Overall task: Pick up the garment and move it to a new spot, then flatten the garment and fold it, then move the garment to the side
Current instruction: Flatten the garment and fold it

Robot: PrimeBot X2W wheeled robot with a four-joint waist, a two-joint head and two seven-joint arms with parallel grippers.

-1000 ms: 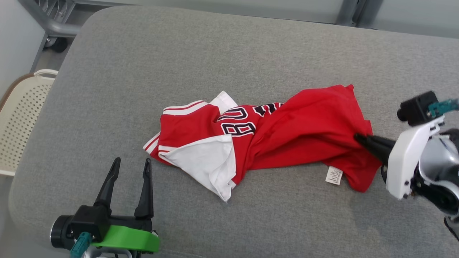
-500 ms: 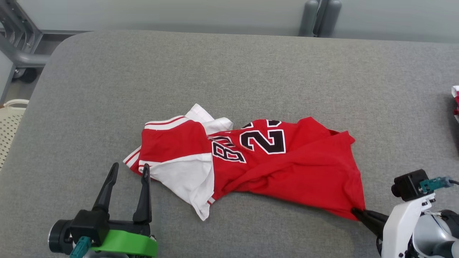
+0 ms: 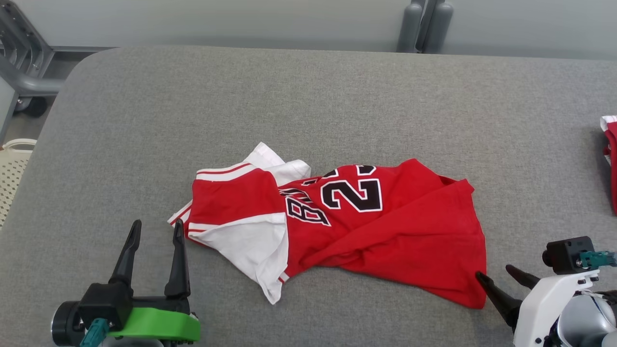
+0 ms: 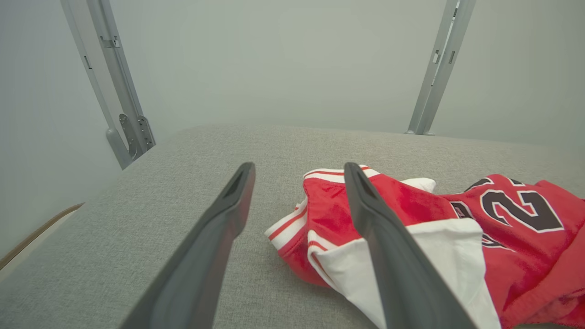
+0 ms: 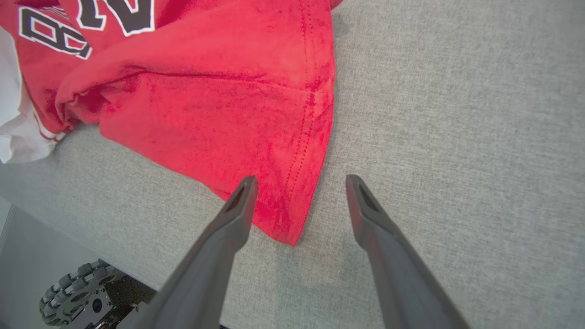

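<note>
Red basketball jersey (image 3: 366, 231), with white panels and black numerals, is lying crumpled near the middle of the grey fabric-covered bench (image 3: 308, 96), its white-trimmed end pointing to the robot's left. The right claw (image 3: 492, 271) is hanging at the jersey's near right hem corner, jaws spread wide and grasping nothing. In the right wrist view that corner is lying between the two fingers; whether one finger is touching the cloth I cannot tell. The left claw (image 3: 157, 222) is hovering just beside the white-trimmed end, jaws also wide apart and empty. Another red garment (image 3: 610, 159) is showing at the bench's right edge, well apart. A pale perforated basket (image 3: 12, 178) is standing off its left side.
</note>
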